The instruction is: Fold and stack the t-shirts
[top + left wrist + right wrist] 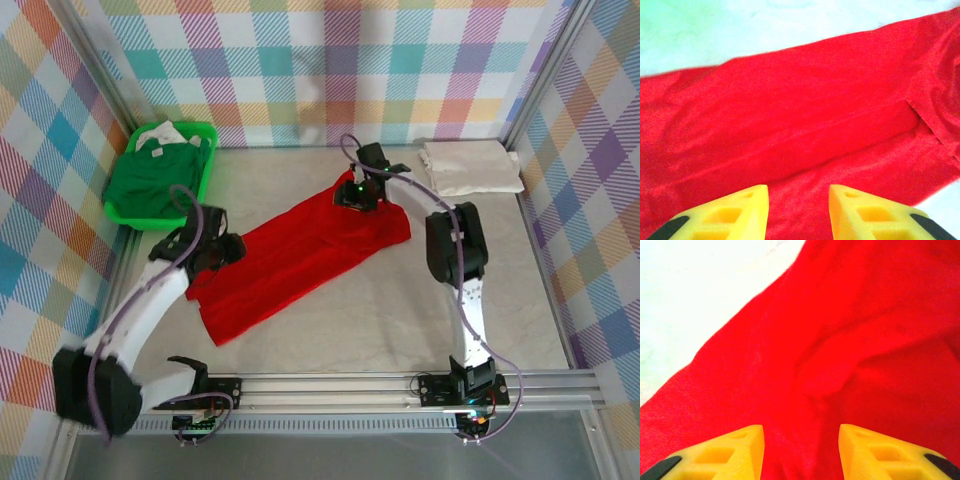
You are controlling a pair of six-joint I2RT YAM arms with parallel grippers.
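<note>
The pale bench [400, 310] carries a bright red cloth t-shirt [300, 255], folded into a long band slanting across mid-frame. The left gripper [225, 250] is over its lower left end, jaws spread. The right gripper [355, 195] is over its upper right end, jaws also spread. Farther back, a folded cream-white t-shirt [470, 167] lies upper right, and a dark green t-shirt [150, 185] lies in a bright green plastic basket [210, 150] upper left.

The right gripper [800, 452], its two yellow plastic fingers [725, 452] standing apart, is hanging over the bright red soft cloth t-shirt [865, 340]. A rumpled fold is running down the shirt's middle toward the gap between the fingers. The pale smooth table surface [700, 290] is showing beyond the shirt's upper-left edge.
</note>
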